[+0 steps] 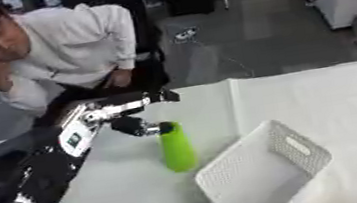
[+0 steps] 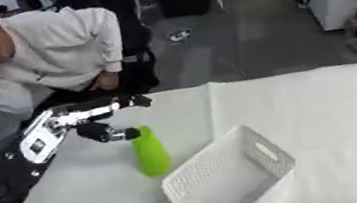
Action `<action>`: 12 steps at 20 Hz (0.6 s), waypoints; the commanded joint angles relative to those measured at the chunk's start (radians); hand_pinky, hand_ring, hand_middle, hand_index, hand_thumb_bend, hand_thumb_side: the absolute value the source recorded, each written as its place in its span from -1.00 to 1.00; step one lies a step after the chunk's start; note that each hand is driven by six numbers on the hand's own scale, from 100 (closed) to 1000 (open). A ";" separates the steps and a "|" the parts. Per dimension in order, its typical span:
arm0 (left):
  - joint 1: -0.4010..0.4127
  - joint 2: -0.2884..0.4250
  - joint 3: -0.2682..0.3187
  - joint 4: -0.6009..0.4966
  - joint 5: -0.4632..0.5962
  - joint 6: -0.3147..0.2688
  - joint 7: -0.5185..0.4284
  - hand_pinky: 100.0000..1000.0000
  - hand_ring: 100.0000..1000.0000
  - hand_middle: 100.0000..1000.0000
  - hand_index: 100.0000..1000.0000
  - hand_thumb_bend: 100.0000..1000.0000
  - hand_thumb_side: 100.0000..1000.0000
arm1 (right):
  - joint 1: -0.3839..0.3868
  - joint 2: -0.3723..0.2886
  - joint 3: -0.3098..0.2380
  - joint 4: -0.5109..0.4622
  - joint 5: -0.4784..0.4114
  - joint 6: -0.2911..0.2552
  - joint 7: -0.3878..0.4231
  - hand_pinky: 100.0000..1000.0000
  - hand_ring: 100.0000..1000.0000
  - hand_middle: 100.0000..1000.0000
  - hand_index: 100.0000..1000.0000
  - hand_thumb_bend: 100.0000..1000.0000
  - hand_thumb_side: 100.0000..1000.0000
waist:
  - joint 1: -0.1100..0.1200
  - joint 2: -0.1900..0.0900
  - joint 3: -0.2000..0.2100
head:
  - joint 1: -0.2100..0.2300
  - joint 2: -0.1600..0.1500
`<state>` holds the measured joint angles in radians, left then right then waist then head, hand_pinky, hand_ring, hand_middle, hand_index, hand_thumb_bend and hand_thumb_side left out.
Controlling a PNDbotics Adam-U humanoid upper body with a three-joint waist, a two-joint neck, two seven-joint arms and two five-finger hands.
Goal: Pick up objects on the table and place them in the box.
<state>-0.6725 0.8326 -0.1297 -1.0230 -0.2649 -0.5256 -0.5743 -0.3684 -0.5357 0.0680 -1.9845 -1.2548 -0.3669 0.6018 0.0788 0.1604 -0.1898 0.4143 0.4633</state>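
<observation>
White cloth covers our desk, which lies askew under the head camera. Nearest us, toward the right, the white perforated box sits tilted, its open side facing up and a handle slot in its far wall. Just left of the box, the green bottle stands almost upright on the desk, leaning slightly. Our left arm comes in from the lower left, and the left robot hand is beside the bottle's top: its upper fingers reach out straight above, while a lower finger or thumb touches the bottle's top. We see no right robot hand. Beyond the desk lies grey floor.
</observation>
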 commanded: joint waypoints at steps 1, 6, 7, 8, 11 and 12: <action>-0.028 0.024 0.010 0.011 -0.016 -0.042 -0.086 1.00 1.00 1.00 1.00 -0.11 0.65 | -0.019 -0.006 -0.001 -0.015 0.003 0.007 0.001 -0.81 -0.55 -0.09 0.15 -1.00 0.23 | -0.002 -0.010 -0.003 | 0.009 -0.005; -0.043 0.016 0.015 0.038 -0.045 -0.040 -0.126 1.00 1.00 1.00 1.00 -0.08 0.66 | -0.025 0.000 0.002 -0.015 0.007 0.013 0.002 -0.81 -0.56 -0.08 0.15 -1.00 0.24 | -0.002 -0.002 -0.009 | 0.018 -0.008; -0.045 0.015 0.016 0.042 -0.049 -0.040 -0.130 1.00 1.00 1.00 1.00 -0.07 0.66 | -0.025 0.001 0.003 -0.015 0.008 0.014 0.002 -0.81 -0.56 -0.08 0.15 -1.00 0.24 | -0.002 -0.001 -0.010 | 0.019 -0.009; -0.048 0.014 0.017 0.045 -0.053 -0.041 -0.133 1.00 1.00 1.00 1.00 -0.07 0.66 | -0.026 0.002 0.003 -0.015 0.009 0.014 0.002 -0.81 -0.56 -0.08 0.15 -1.00 0.24 | -0.002 0.000 -0.011 | 0.021 -0.010; -0.054 0.013 0.018 0.052 -0.061 -0.044 -0.140 1.00 1.00 1.00 1.00 -0.07 0.66 | -0.028 0.004 0.005 -0.015 0.011 0.015 0.003 -0.81 -0.56 -0.08 0.15 -1.00 0.24 | -0.003 0.003 -0.013 | 0.023 -0.012; -0.056 0.013 0.018 0.054 -0.064 -0.044 -0.142 1.00 1.00 1.00 1.00 -0.06 0.66 | -0.029 0.005 0.005 -0.015 0.012 0.016 0.003 -0.81 -0.56 -0.08 0.15 -1.00 0.24 | -0.003 0.005 -0.014 | 0.025 -0.013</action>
<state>-0.7071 0.8230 -0.1252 -0.9657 -0.3234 -0.4778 -0.6222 -0.3821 -0.5244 0.0773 -1.9845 -1.2463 -0.3549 0.6043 0.0788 0.1791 -0.2033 0.4308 0.4614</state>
